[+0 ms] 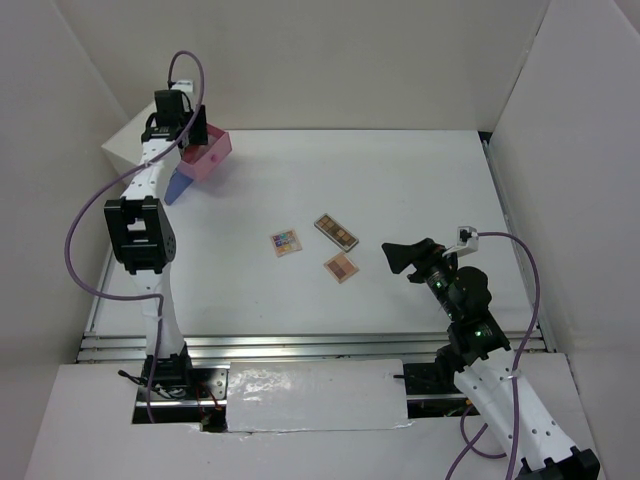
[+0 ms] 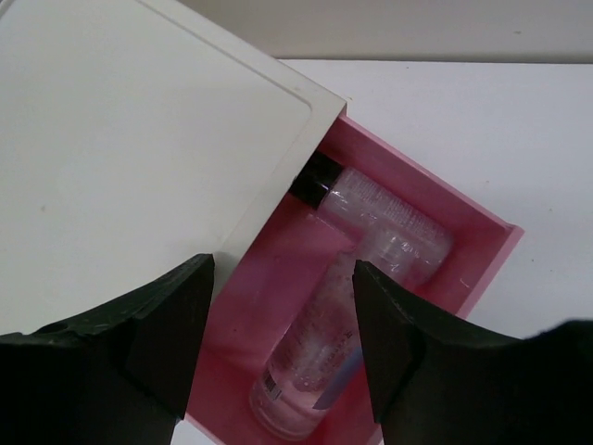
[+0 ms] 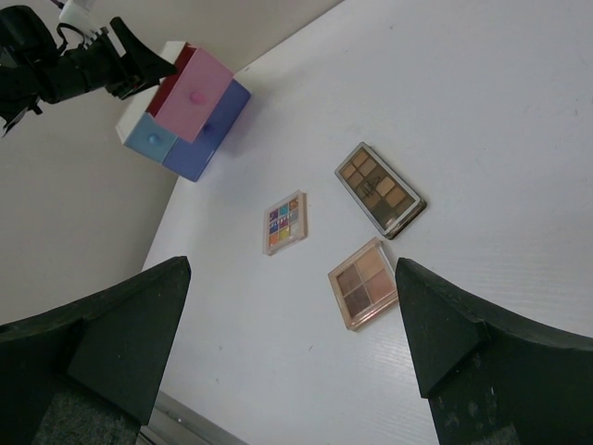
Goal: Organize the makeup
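**Left.** The left gripper (image 2: 278,357) hangs over the pulled-out pink drawer (image 2: 484,248) of the white box (image 2: 139,139) at the table's far-left corner. Its jaws are spread wide and grip nothing. In the drawer below the jaws lie a clear dark-capped tube (image 2: 389,218), its cap under the box's edge, and a small clear bottle (image 2: 310,371); the two meet at an angle. A blue drawer (image 1: 178,187) shows next to the pink one.

**Centre.** Three palettes lie apart on the white table (image 1: 420,180): a multicoloured eyeshadow palette (image 1: 285,243), a long brown palette (image 1: 336,231) and a square tan palette (image 1: 341,266).

**Right.** The right gripper (image 1: 400,258) is near the tan palette, to its right, with jaws wide and empty.
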Controlling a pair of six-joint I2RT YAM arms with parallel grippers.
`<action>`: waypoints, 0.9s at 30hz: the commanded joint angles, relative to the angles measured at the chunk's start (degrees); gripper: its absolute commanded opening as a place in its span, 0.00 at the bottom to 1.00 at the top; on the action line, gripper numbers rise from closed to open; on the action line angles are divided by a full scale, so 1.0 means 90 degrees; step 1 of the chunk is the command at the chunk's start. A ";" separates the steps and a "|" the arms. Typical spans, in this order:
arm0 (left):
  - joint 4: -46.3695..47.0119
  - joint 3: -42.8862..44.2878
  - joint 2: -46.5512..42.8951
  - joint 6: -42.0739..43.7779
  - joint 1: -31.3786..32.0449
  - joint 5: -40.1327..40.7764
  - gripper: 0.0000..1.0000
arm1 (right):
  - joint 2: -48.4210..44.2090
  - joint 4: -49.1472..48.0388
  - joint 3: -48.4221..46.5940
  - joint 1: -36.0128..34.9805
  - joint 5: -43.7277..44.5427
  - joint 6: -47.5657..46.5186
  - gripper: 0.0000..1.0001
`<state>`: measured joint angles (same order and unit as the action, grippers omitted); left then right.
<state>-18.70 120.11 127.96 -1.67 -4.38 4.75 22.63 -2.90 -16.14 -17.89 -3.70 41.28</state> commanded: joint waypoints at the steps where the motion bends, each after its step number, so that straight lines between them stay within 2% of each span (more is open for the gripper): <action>1: -0.0452 -0.0270 -0.0233 -0.0137 0.0057 0.0183 0.74 | 0.0024 -0.0284 -0.0111 -0.0053 0.0011 -0.0045 1.00; 3: -0.0510 -0.0250 -0.0302 -0.0137 0.0067 0.0408 0.75 | 0.0015 -0.0284 -0.0101 -0.0043 0.0021 -0.0055 1.00; 5: -0.0384 -0.0386 -0.0506 -0.0069 0.0116 0.0234 0.77 | 0.0015 -0.0313 -0.0091 -0.0043 0.0031 -0.0045 1.00; 8: -0.0267 -0.0465 -0.0798 0.0106 0.0388 0.0155 0.78 | 0.0073 -0.0342 -0.0091 -0.0044 -0.0028 -0.0045 1.00; 10: -0.0208 -0.0533 -0.0985 0.0146 0.0730 0.0087 0.76 | 0.0122 -0.0362 -0.0091 -0.0043 -0.0057 -0.0036 1.00; 13: -0.0334 -0.0495 -0.1249 0.0440 0.1111 -0.0379 0.58 | 0.0132 -0.0362 -0.0101 -0.0043 -0.0096 -0.0026 1.00; 14: -0.0402 -0.0456 -0.1240 0.0411 0.1267 -0.0469 0.39 | 0.0122 -0.0362 -0.0101 -0.0043 -0.0106 -0.0026 1.00; 16: -0.0860 -0.0174 -0.1036 0.0381 0.1395 -0.1023 0.18 | 0.0112 -0.0362 -0.0101 -0.0053 -0.0125 -0.0026 1.00; 17: -0.0987 -0.0124 -0.0957 0.0381 0.1501 -0.1113 0.05 | 0.0112 -0.0362 -0.0101 -0.0044 -0.0125 -0.0026 1.00; 18: -0.1230 -0.0094 -0.0869 0.0362 0.1541 -0.1211 0.00 | 0.0112 -0.0362 -0.0101 -0.0043 -0.0125 -0.0026 1.00; 22: -0.1360 -0.0395 -0.0585 0.0361 0.1659 -0.1164 0.00 | 0.0122 -0.0391 -0.0091 -0.0053 -0.0135 -0.0006 1.00; 27: -0.1584 -0.0251 -0.0176 0.0868 0.1815 0.0290 0.00 | 0.0122 -0.0430 -0.0072 -0.0063 -0.0213 0.0023 1.00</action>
<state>-30.37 117.14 123.70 2.92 11.88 0.12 23.66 -3.29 -16.14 -17.89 -4.91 41.32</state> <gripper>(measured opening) 0.028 0.999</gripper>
